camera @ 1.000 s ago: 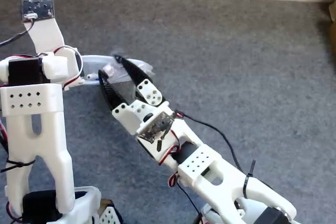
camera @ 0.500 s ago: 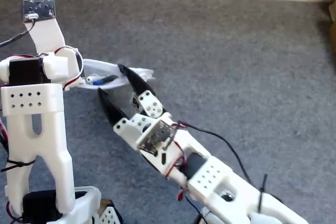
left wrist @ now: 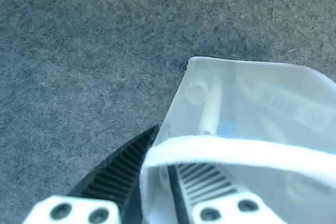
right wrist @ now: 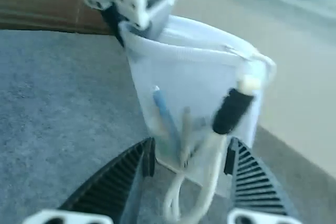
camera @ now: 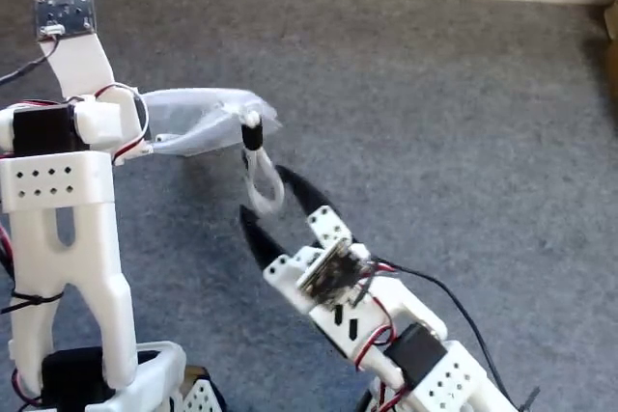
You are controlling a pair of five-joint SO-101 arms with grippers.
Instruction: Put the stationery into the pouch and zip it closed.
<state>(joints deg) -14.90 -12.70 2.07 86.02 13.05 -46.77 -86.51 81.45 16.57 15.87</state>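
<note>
Translucent white mesh pouch (camera: 198,115) held up over grey felt tabletop (camera: 454,94), toward 10 o'clock in high view. Blue pen (right wrist: 164,113) and pale sticks sit inside. Left gripper (left wrist: 160,184) pinches pouch hem. White cord loop (camera: 261,180) with black toggle dangles at pouch's 5 o'clock. Right gripper (camera: 263,194) spread wide, loop between fingers, gripping nothing.

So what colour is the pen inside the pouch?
The pen is blue; right wrist view shows it best.

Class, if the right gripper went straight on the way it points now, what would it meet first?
The right gripper would probably meet the white cord loop first, dangling between its open jaws; the pouch it hangs from lies just beyond.
</note>
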